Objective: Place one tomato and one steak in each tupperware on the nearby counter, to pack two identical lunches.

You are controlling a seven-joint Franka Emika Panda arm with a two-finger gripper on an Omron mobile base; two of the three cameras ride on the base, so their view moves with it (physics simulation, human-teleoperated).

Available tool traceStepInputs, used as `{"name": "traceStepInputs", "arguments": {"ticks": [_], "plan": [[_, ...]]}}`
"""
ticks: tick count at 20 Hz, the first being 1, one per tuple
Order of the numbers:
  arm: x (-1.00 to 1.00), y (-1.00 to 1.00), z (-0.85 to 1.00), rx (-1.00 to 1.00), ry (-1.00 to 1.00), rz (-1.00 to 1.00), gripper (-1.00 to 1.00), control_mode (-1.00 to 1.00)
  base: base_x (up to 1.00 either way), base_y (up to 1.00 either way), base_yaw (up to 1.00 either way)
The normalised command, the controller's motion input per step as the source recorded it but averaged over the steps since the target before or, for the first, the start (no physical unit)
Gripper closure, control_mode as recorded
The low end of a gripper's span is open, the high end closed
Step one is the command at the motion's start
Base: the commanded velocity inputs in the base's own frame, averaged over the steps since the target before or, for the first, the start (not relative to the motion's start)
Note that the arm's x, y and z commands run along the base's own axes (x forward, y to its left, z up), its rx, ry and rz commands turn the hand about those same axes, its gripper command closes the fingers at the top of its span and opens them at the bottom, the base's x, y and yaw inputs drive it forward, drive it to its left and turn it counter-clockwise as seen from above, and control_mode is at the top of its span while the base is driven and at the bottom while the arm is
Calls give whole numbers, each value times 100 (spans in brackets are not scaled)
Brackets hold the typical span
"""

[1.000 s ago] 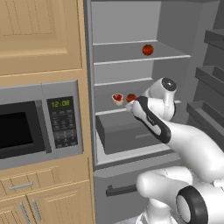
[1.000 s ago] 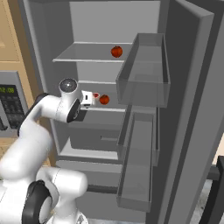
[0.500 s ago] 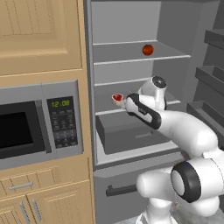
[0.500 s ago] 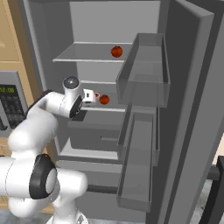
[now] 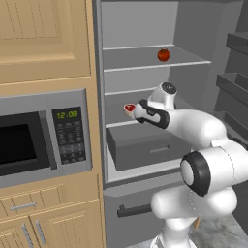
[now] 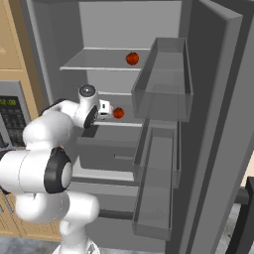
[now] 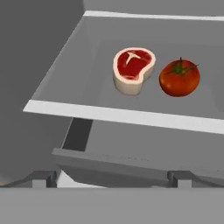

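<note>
Inside an open grey refrigerator (image 5: 193, 29), a white robot arm's two-finger gripper (image 5: 134, 111), jaws spread wide and holding nothing, faces the middle shelf (image 7: 87, 111). There a pink-red raw steak with a white fat rim (image 7: 132, 69) lies just beside a glossy red-orange tomato (image 7: 180, 78). A second round red tomato (image 5: 163, 54) sits on the shelf above.

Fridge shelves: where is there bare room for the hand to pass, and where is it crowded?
On the middle shelf, the left part beside the steak is bare. Steak and tomato sit close together, leaving little gap. The upper shelf is free left of its tomato. The gripper is open.
</note>
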Motion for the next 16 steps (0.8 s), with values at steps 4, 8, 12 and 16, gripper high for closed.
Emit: {"name": "traceStepInputs", "arguments": {"ticks": [4,8,12,16], "plan": [[32,0,-26,0,1,0,-100,-100,0,0,0],[29,4,-25,0,0,0,-100,-100,0,0,0],[33,6,-17,0,0,0,-100,-100,0,0,0],[37,5,-14,0,0,0,-100,-100,0,0,0]]}}
